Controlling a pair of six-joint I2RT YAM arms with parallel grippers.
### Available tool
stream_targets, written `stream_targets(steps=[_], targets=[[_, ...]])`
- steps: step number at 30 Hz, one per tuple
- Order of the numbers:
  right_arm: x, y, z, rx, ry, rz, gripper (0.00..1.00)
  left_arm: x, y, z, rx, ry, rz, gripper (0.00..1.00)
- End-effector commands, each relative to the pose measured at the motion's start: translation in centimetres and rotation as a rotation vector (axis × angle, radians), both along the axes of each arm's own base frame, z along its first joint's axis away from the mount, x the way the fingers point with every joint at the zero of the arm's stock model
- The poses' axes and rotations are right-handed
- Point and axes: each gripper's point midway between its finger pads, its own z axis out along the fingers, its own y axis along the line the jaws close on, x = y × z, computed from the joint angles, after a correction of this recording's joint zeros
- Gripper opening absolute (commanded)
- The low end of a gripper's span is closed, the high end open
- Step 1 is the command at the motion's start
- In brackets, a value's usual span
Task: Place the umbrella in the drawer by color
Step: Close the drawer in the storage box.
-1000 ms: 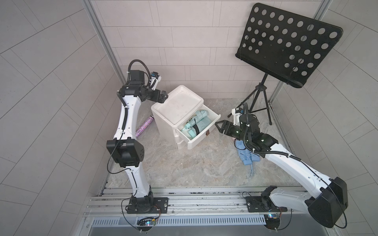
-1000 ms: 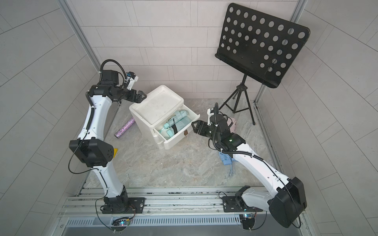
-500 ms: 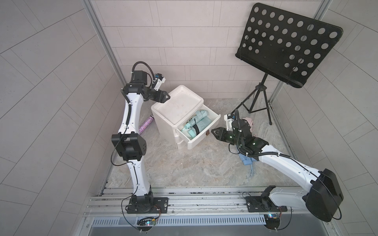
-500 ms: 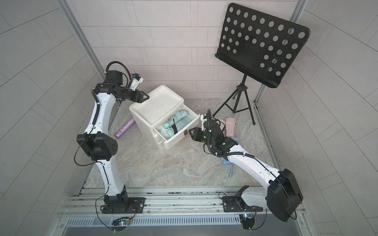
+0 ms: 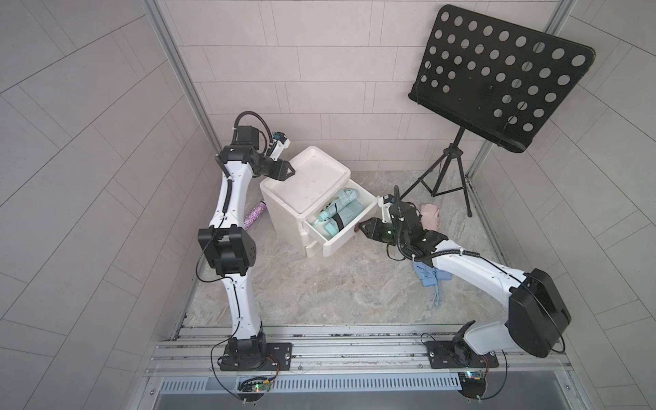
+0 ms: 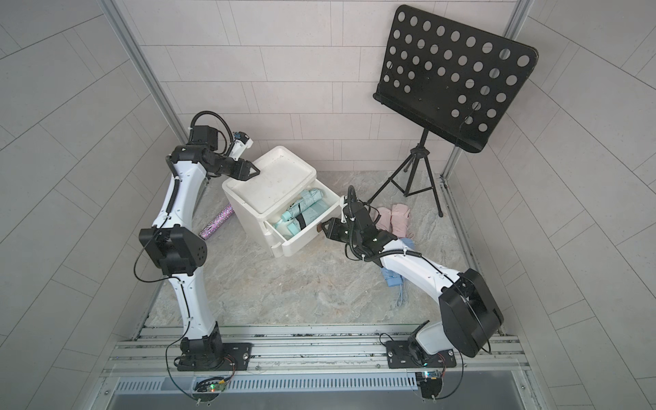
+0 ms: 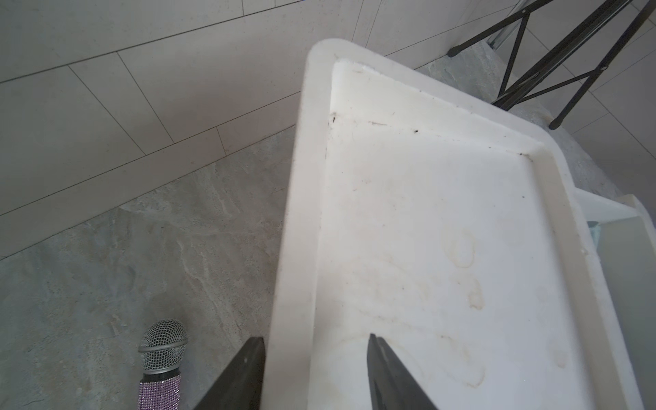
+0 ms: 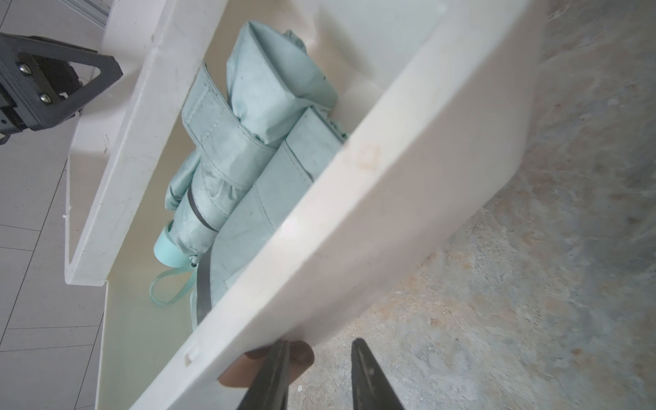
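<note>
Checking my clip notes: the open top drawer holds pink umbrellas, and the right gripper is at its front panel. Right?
Not pink: the right wrist view shows the umbrellas in the open top drawer are mint green. The right gripper is at its front panel, as stated.

Our left arm [image 5: 230,193] stands tall at the left and bends at the top, so the left gripper [image 5: 290,173] points right, jaws partly apart. Our right arm [image 5: 472,268] reaches low and leftward; the right gripper [image 5: 362,227] keeps a narrow gap.
</note>
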Motion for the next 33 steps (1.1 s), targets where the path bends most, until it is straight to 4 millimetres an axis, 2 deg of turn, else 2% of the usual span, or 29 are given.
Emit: stream_targets(steps=[1, 9, 15, 25, 33], targets=[[1.7, 1.9, 3.7, 0.067, -0.094, 0.026, 0.32, -1.5, -2.8, 0.2, -0.044, 0.028, -0.093, 0.49], [2.9, 2.7, 4.6, 0.075, -0.114, 0.033, 0.32, -2.0, -4.0, -0.8, -0.036, 0.044, -0.138, 0.31], [3.5, 2.1, 5.5, 0.030, -0.147, 0.018, 0.33, -2.2, -4.5, -0.7, -0.055, 0.044, -0.161, 0.27], [5.7, -1.3, 6.1, -0.023, -0.162, -0.065, 0.32, -2.3, -4.7, -0.7, -0.066, 0.050, -0.164, 0.25], [6.7, -3.9, 5.3, -0.050, -0.133, -0.114, 0.32, -2.2, -4.7, -0.8, -0.065, 0.050, -0.163, 0.22]])
